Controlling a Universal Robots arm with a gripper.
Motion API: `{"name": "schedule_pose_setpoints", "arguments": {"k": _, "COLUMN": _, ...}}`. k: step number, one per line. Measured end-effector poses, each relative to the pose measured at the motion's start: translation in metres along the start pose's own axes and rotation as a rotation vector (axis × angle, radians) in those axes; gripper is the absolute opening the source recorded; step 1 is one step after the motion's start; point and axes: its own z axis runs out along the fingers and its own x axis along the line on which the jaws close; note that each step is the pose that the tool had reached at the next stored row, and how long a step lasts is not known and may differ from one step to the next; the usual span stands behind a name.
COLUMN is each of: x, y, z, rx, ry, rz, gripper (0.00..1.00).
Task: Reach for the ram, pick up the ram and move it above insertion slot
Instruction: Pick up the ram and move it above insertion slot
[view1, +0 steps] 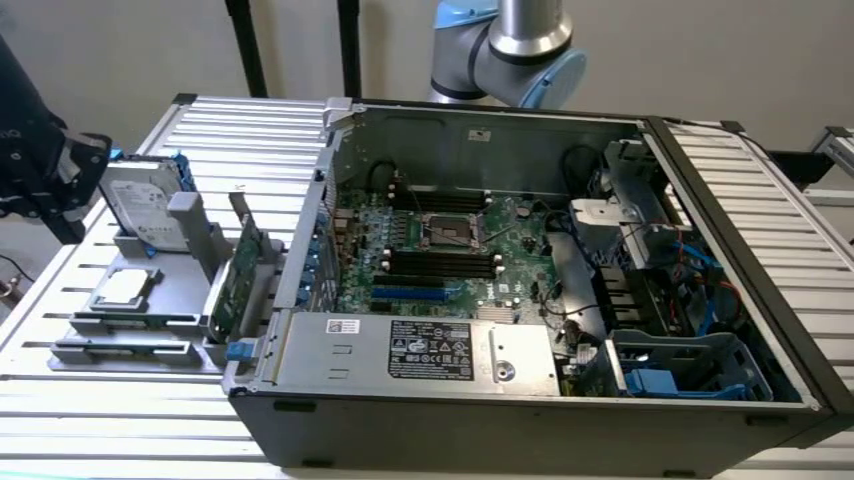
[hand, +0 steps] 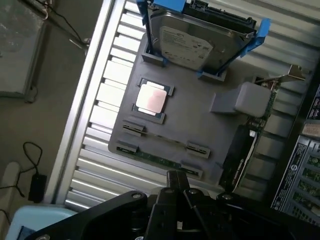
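The gripper (hand: 176, 181) hangs over a grey holder (hand: 200, 115). The ram (hand: 156, 160) stands on edge there between small clips, at the end away from the hard drive (hand: 192, 42). The ram is not in the gripper's hold, and the gripper is closed.

A bare processor chip (hand: 151, 97) sits just beside the ram, between it and the upright, blue-bracketed drive. An expansion card (hand: 245, 145) stands on edge at the holder's side nearest the open computer case (view1: 534, 420).

In the exterior view the holder sits at 9 o'clock from the case, with the card and the case wall between it and the motherboard. The insertion slot (view1: 438, 262), one of a bank of parallel black sockets, lies at 6 o'clock from the square processor socket (view1: 447, 228). A silver power supply (view1: 414, 350) sits nearer the camera.

Everything rests on a slatted metal table (view1: 400, 455) before a pale wall (view1: 107, 50), with the arm (view1: 514, 45) at 12 o'clock. Cables trail on the floor (hand: 40, 115).
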Motion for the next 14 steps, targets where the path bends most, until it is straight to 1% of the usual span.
{"name": "schedule_pose_setpoints", "arguments": {"k": 14, "x": 0.0000, "y": 0.0000, "z": 0.0010, "rx": 0.0034, "ry": 0.0080, "rz": -0.254, "gripper": 0.11}}
